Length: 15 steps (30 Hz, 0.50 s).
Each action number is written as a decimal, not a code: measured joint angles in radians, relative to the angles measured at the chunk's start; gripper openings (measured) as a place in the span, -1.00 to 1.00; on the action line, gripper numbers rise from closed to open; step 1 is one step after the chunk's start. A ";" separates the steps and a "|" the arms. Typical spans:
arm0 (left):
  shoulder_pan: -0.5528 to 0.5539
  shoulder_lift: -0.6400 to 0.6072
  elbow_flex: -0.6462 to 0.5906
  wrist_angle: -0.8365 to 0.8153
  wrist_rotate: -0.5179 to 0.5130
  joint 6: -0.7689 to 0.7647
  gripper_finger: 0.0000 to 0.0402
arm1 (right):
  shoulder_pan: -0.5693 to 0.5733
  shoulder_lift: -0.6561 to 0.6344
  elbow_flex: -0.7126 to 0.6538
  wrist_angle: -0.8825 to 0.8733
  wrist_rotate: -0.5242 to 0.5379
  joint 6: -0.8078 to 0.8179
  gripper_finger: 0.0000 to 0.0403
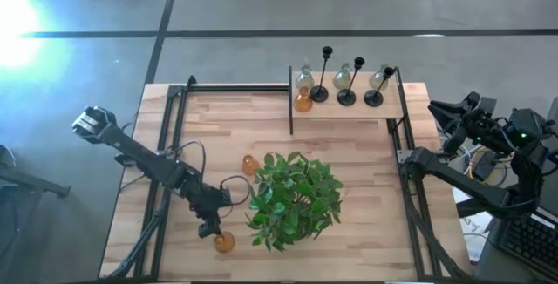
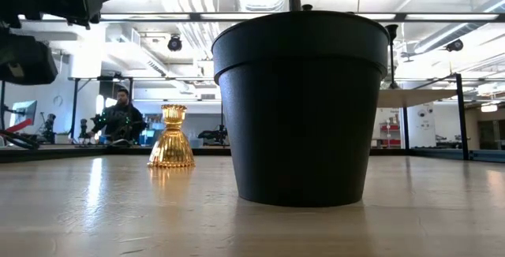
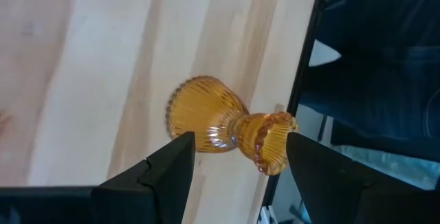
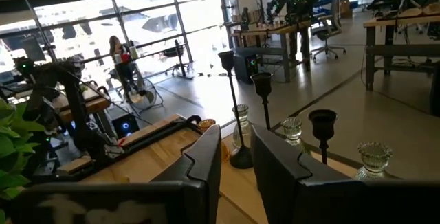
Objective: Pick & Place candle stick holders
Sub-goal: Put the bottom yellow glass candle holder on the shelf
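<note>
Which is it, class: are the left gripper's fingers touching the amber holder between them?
Apart. The left wrist view shows the amber holder on the table below the fingers.

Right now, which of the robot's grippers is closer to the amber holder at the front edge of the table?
The left. The left gripper hangs open just over that amber glass candle holder, fingers either side. The right gripper waits off the table's far right.

The plant stood at the desk's centre. One holder stood at its 8 o'clock, beneath the left end effector; another at 10 o'clock. At 12 o'clock, a shelf carried the remaining holders.
</note>
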 joint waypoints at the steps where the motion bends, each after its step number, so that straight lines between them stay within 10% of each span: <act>1: -0.003 0.009 0.000 0.010 0.008 0.003 0.16 | 0.000 0.000 0.000 0.000 0.000 -0.001 -0.62; 15: -0.060 0.103 0.000 0.037 0.030 0.031 0.14 | 0.000 0.000 0.000 0.000 0.000 -0.002 -0.55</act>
